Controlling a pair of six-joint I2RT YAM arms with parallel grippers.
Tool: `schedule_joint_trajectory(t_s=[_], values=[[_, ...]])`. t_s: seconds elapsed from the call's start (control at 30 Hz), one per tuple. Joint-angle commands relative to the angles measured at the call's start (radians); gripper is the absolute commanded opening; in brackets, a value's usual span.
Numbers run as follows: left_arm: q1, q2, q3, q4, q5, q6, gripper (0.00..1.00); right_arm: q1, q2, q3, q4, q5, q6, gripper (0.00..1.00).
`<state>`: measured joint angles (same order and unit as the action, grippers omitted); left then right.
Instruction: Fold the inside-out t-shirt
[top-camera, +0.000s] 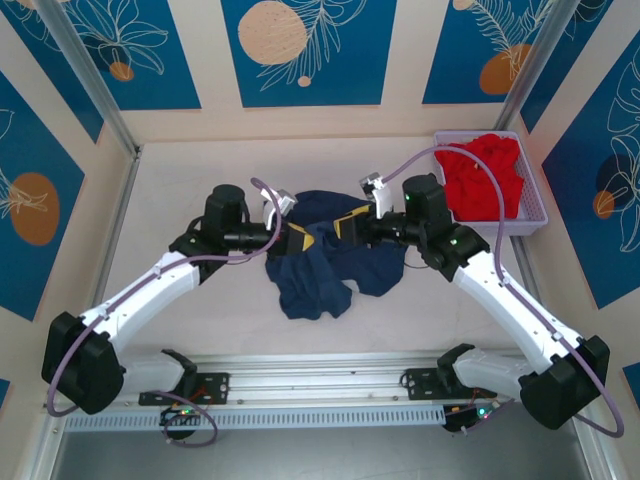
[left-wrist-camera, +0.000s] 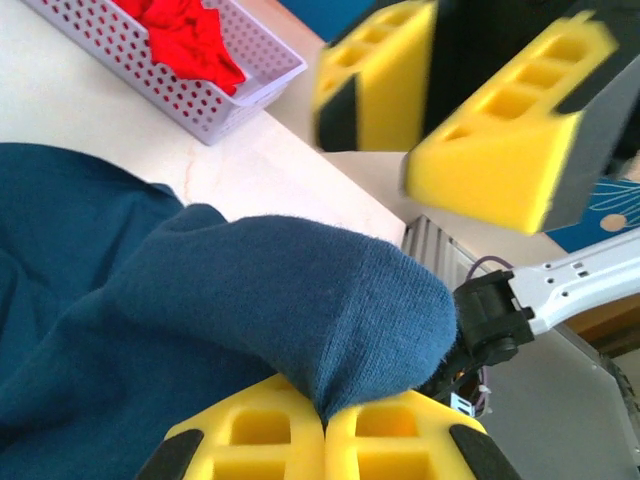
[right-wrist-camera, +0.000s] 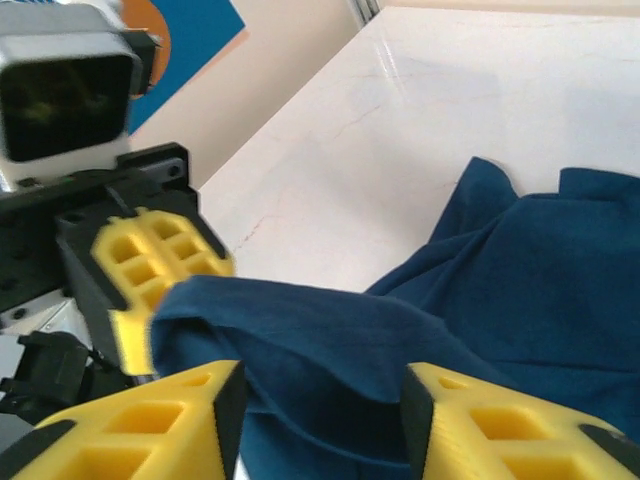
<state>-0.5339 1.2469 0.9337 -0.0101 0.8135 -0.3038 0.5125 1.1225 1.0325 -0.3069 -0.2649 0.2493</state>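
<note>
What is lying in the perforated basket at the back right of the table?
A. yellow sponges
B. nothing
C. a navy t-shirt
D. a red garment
D: a crumpled red garment fills the basket, while the navy t-shirt lies outside it on the table.

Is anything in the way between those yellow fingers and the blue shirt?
Nothing visible. The left fingers are pinched shut on a fold of the t-shirt, and the right fingers stand open with cloth between them. The red garment lies apart in its basket.
</note>
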Motion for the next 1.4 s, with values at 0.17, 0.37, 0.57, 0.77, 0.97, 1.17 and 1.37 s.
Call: schedule_joint_trajectory(t_s=[0.17, 0.37, 0.57, 0.77, 0.97, 1.17, 1.37], values=[[0.012, -0.021, -0.002, 0.040, 0.067, 0.010, 0.00, 0.000, 0.046, -0.031, 0.018, -0.031, -0.122, 0.54], [0.012, -0.023, -0.004, 0.035, 0.066, 0.011, 0.00, 0.004, 0.093, -0.004, 0.045, -0.080, -0.127, 0.42], [0.015, -0.027, -0.017, 0.005, 0.010, 0.029, 0.00, -0.003, 0.059, 0.012, 0.007, -0.141, -0.118, 0.00], [0.018, -0.003, -0.025, -0.023, -0.036, 0.049, 0.01, -0.050, 0.003, 0.020, -0.028, -0.276, -0.031, 0.00], [0.018, 0.014, -0.004, -0.102, -0.118, 0.098, 0.24, -0.084, 0.005, 0.027, -0.025, -0.353, 0.074, 0.00], [0.015, -0.031, 0.013, -0.207, -0.212, 0.150, 0.46, -0.085, 0.065, 0.064, -0.033, -0.391, 0.151, 0.00], [-0.055, -0.120, 0.081, -0.366, -0.354, 0.187, 0.59, -0.081, 0.091, 0.093, -0.047, -0.371, 0.178, 0.00]])
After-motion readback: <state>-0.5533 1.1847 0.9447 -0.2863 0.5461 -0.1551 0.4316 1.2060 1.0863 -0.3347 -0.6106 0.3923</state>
